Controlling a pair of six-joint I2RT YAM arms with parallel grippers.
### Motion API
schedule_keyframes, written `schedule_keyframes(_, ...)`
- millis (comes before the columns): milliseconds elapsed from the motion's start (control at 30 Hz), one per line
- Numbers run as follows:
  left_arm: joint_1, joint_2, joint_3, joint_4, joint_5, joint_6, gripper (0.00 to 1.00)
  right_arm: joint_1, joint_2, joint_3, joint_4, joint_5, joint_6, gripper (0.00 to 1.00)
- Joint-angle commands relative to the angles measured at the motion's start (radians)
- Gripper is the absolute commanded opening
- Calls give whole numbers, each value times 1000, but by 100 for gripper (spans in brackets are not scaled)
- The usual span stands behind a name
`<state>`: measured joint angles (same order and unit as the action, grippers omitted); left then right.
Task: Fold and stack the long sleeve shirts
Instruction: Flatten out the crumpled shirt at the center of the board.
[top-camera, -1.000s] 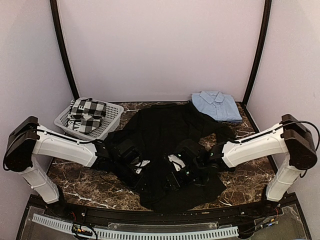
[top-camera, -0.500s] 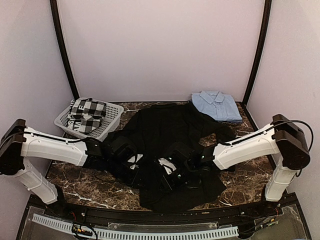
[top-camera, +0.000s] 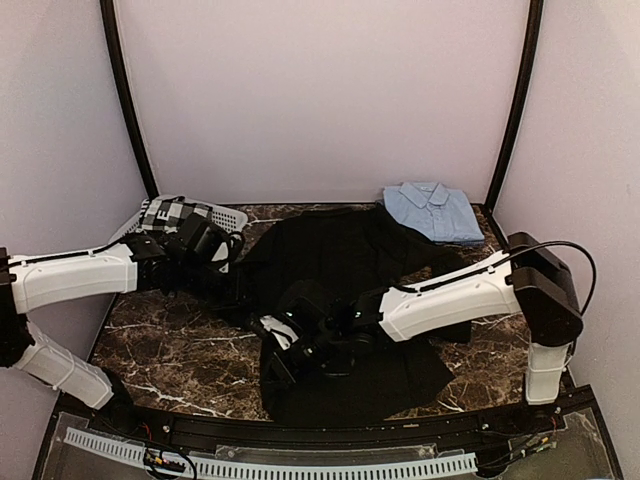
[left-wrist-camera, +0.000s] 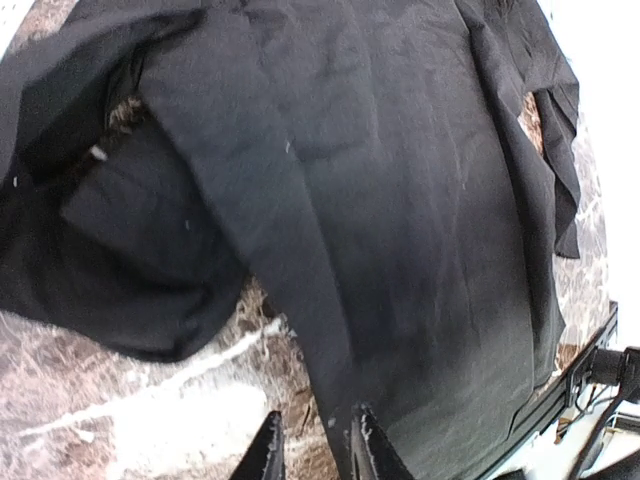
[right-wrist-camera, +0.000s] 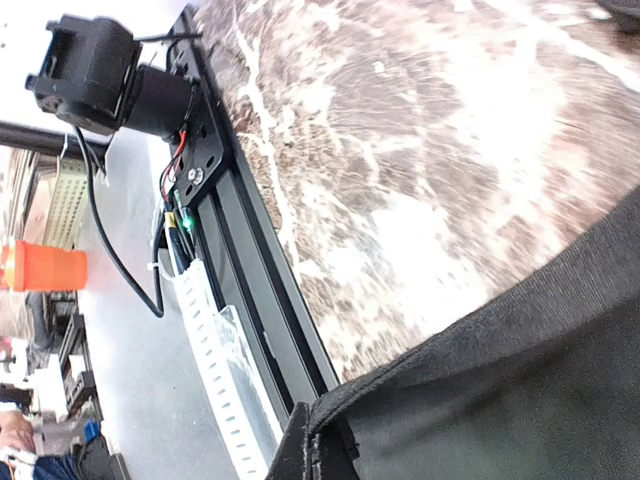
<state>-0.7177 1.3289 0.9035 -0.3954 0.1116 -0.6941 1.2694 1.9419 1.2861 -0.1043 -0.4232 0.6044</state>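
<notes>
At the far left of the marble desk sits a pale plastic basket with a black-and-white checked cloth in it. The left arm reaches in from the left edge, and the left claw is just in front of the basket's near right corner. In its wrist view, the two fingers stand close together with a folded edge of the black shirt running down between them, but the left claw is partly open, not clamped on that cloth.

The black shirt lies loosely spread and rumpled across the middle of the desk. One part is drawn out toward the left claw, and its lower part lies near the front edge.

The right arm stretches from the right side across the shirt's lower half. The right claw is at the shirt's near left corner. Its wrist view shows the right claw pinched tight on the shirt's hem, with bare marble and the desk's front rail beyond.

At the back right corner, the light blue shirt lies folded, collar up. It is just beside the black shirt's far edge; whether they touch cannot be told.
</notes>
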Motion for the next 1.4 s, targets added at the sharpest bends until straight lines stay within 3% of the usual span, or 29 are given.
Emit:
schedule_keyframes(0, 55, 68, 72, 1, 44, 69, 23, 23, 99, 100, -10, -96, -61, 0)
schedule_keyframes(100, 93, 147, 118, 50, 96, 84, 22, 23, 145, 161, -41, -127, -96, 4)
schedule_keyframes(233, 137, 267, 188, 101, 158, 99, 22, 18, 138, 198, -74, -100, -126, 28)
schedule_keyframes(400, 148, 401, 262, 156, 195, 87, 22, -52, -2, 63, -25, -70, -106, 55)
schedule_keyframes(500, 157, 462, 299, 174, 179, 86, 18, -120, -97, -54, 24, -37, -87, 61)
schedule_keyframes(667, 180, 531, 333, 151, 71, 94, 15, -249, -170, -181, 54, 63, -58, 63)
schedule_keyframes(900, 243, 571, 292, 129, 26, 99, 15, -390, -123, -280, 81, 177, 2, 62)
schedule_keyframes(1067, 271, 564, 254, 95, -6, 117, 14, -404, -131, -314, 10, 290, -17, 61)
schedule_keyframes(1367, 305, 536, 177, 23, -114, 170, 14, -402, -222, -466, -38, 305, -7, 61)
